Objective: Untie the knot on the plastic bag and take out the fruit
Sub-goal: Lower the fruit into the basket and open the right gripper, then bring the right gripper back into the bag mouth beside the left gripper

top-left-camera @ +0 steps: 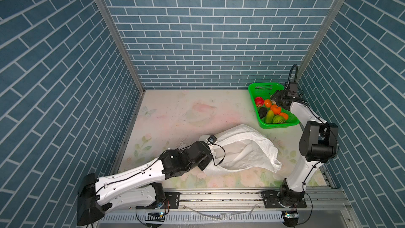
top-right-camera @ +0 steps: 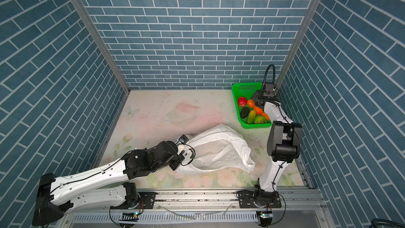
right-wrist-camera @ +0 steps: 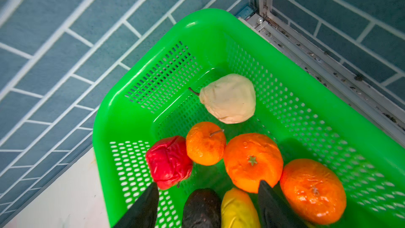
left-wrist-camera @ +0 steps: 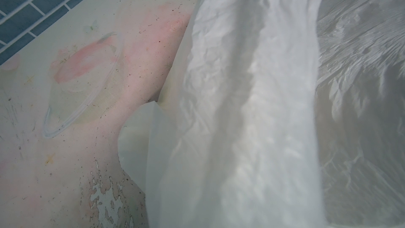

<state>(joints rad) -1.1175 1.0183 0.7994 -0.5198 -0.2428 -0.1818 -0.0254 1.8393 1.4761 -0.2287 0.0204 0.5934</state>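
Your floral worktop (top-left-camera: 175, 117) carries everything. The plastic bag (top-left-camera: 245, 150) lies slack and crumpled on it at the front middle, between the two arms, and shows in both top views (top-right-camera: 219, 148). In the left wrist view its white film (left-wrist-camera: 252, 106) hangs right across the lens.

The green basket (top-left-camera: 263, 85) sits in the far right corner, a small gap from the bag. The fruit (top-left-camera: 275, 109) is inside the basket. The right wrist view shows three oranges, a red piece, a dark avocado and a yellow one packed together there, with a pale pear (right-wrist-camera: 229, 98) lying apart from them on the basket floor.

Your left end effector (top-left-camera: 213, 151) is clenched at the bag's near-left edge. You cannot see whether it pinches the film. Your right end effector (right-wrist-camera: 208, 183) hovers over the basket, released, its black fingers spread wide with nothing between them.
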